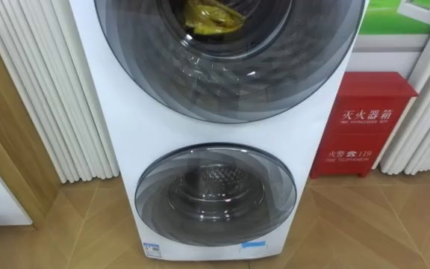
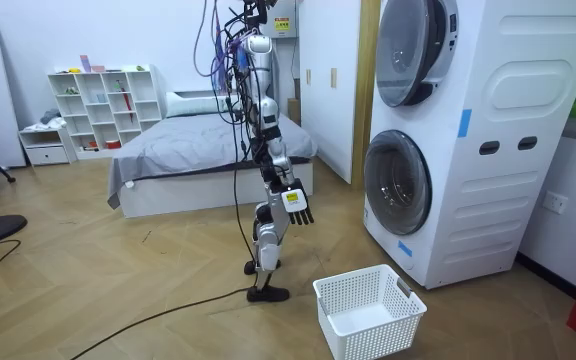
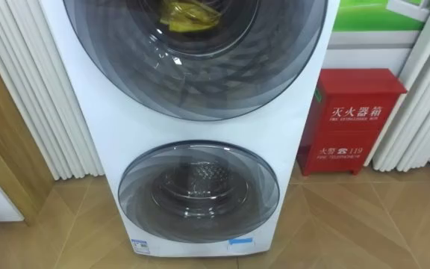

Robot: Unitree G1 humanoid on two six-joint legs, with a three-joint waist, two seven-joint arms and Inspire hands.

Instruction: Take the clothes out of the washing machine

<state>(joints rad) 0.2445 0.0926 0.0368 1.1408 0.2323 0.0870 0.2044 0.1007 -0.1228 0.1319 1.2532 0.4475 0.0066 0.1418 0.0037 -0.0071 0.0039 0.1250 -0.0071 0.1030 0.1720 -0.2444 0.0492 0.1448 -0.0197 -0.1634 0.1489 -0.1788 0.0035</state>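
Note:
A white stacked washing machine (image 1: 118,90) stands before me. Behind the round dark glass of its upper door (image 1: 230,82) lies a yellow cloth (image 1: 213,18) in the drum. The lower door (image 1: 215,193) looks shut, and I see bare metal drum behind it. In the room view I stand about a step from the washing machine (image 2: 488,140), facing it. My right hand (image 2: 296,203) hangs open at my side, holding nothing.
A white laundry basket (image 2: 368,311) stands on the wooden floor to my right. A red fire box (image 1: 364,123) sits to the machine's right. White vertical slats (image 1: 58,97) and a wooden panel flank its left. A bed (image 2: 198,160) is behind me.

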